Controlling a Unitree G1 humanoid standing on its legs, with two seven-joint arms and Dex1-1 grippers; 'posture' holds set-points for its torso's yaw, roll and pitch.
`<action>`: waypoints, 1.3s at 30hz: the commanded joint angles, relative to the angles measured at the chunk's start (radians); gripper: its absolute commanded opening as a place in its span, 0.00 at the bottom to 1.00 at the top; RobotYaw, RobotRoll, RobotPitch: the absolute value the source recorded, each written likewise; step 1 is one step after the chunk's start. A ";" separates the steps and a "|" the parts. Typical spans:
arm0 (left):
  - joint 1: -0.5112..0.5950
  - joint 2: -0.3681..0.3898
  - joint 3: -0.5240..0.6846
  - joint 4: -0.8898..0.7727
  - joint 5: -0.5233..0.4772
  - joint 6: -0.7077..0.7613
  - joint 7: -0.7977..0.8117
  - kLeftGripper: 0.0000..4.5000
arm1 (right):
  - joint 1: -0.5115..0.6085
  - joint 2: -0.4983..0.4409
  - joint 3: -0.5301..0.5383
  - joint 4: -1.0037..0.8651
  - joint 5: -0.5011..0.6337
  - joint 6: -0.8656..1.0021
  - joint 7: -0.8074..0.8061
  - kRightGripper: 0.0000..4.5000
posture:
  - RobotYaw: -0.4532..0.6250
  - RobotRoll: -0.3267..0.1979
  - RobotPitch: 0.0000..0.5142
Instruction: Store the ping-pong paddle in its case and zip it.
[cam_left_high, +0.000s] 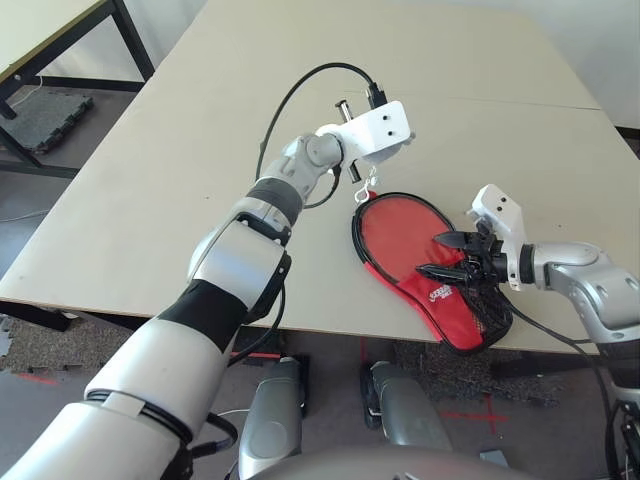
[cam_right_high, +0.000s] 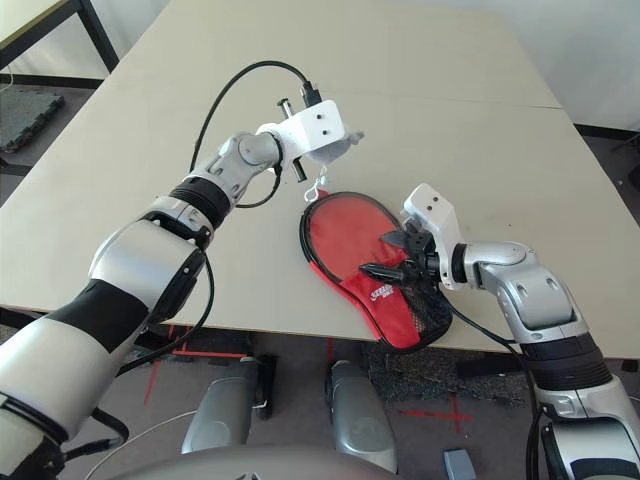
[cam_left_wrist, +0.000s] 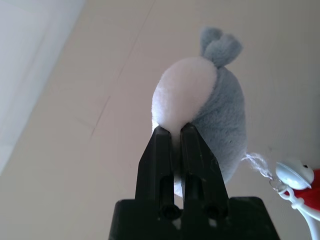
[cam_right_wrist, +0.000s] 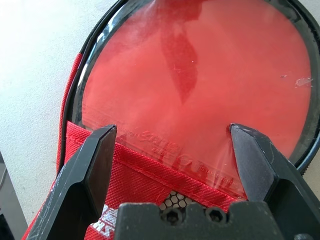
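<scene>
So the ping-pong paddle (cam_right_wrist: 200, 85) is sitting inside the case (cam_left_high: 455, 315), red rubber face up, with the round blade showing through the clear plastic window inside the black rim and the handle end tucked under the red fabric flap. The case lies flat near the front edge of the beige table (cam_left_high: 200, 150), its narrow mesh end hanging right at that edge.

The right gripper (cam_left_high: 445, 256) hovers just over the middle of the case, its two black fingers spread wide apart with nothing between them, pointing toward the blade.

The left gripper (cam_left_wrist: 175, 145) is up off the table just past the far rim of the case, fingers pinched together on a little grey and white plush charm (cam_left_wrist: 210, 105). A thin string runs from the charm down to a small white bell-like pull (cam_left_wrist: 292, 175) at the case's edge.
</scene>
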 joint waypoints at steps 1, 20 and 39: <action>-0.018 -0.040 -0.027 0.006 0.036 -0.034 -0.006 0.01 | 0.082 0.023 0.086 0.049 -0.001 0.103 -0.015 1.00 | 0.33 0.62 0.44; 0.043 -0.030 -0.002 0.002 0.022 -0.038 -0.071 0.46 | 0.032 0.020 0.104 0.086 0.006 0.088 -0.012 1.00 | 0.38 0.62 0.41; 0.095 0.120 0.186 -0.184 -0.260 0.039 -0.744 0.99 | -0.083 -0.011 0.115 0.171 -0.019 0.035 0.085 1.00 | 0.44 0.62 0.38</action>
